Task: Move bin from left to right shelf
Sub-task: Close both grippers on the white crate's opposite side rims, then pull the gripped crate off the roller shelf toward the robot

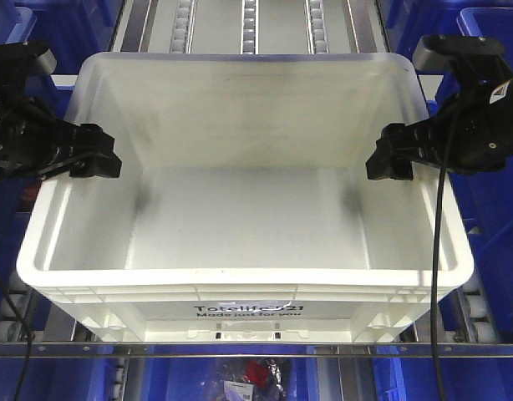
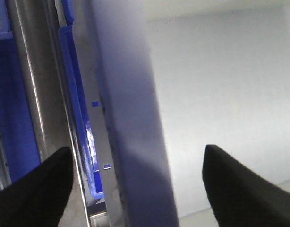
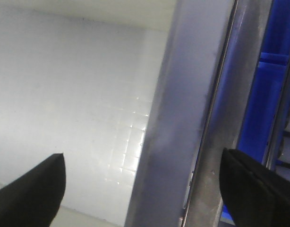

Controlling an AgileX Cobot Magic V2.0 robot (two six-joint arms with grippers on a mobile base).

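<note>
The white bin (image 1: 240,274) sits in the middle of the front view on the roller shelf, empty, with black print (image 1: 248,310) on its near wall. My left gripper (image 1: 96,164) stands open astride the bin's left rim (image 2: 131,118), one finger inside and one outside. On the other side my right gripper (image 1: 390,159) is open the same way over the right rim (image 3: 173,118). In both wrist views the black fingertips stand well clear of the wall, left gripper (image 2: 135,189) and right gripper (image 3: 145,189) alike.
Blue bins (image 1: 490,50) flank the white one on both sides, with another below the front rail (image 1: 256,348) holding a red and black item (image 1: 258,372). Roller tracks (image 1: 250,25) run back behind the bin. A metal shelf rail (image 3: 220,123) runs close outside the right rim.
</note>
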